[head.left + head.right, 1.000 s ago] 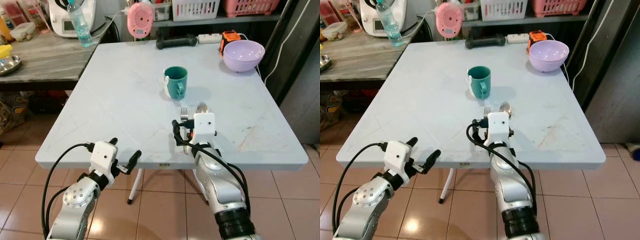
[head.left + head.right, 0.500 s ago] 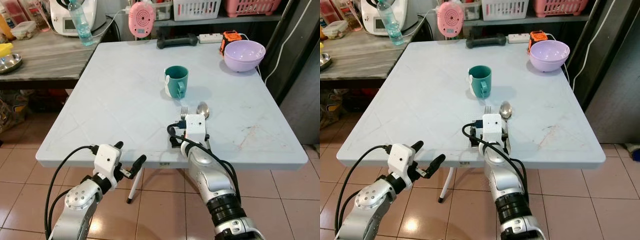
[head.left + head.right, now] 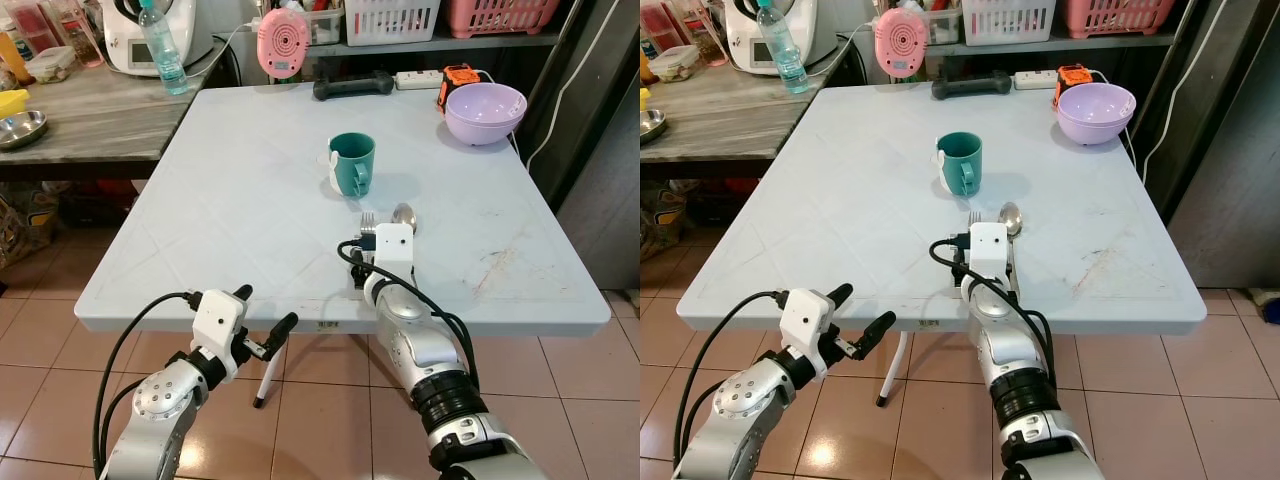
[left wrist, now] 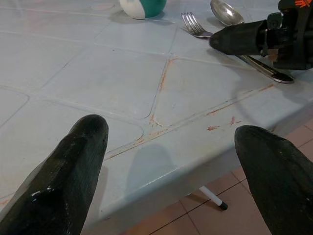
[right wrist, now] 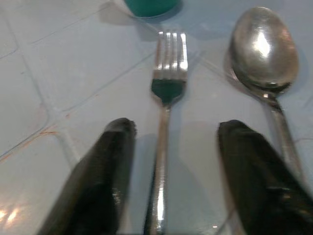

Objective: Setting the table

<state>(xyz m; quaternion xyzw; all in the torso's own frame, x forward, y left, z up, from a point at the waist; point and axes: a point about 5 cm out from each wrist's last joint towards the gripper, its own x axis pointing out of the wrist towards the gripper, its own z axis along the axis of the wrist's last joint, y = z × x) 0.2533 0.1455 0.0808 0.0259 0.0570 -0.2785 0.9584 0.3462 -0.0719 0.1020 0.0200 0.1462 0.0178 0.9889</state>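
A silver metal fork (image 5: 166, 98) lay flat between the spread fingers of the right gripper (image 5: 171, 181), ungrasped, with a silver metal spoon (image 5: 264, 49) just beside it. Beyond stood a teal ceramic mug (image 3: 352, 163) on the pale grey square table (image 3: 230, 200). The left gripper (image 3: 262, 325) hung spread wide before the table's edge, over tan floor tiles (image 3: 40, 330).

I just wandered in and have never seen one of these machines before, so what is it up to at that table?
The robot is setting the table. Its right gripper sits low at the near edge of the grey table, fingers open either side of a fork that lies flat beside a spoon. A green mug stands just beyond them. The left gripper hovers open off the table's edge, holding nothing.
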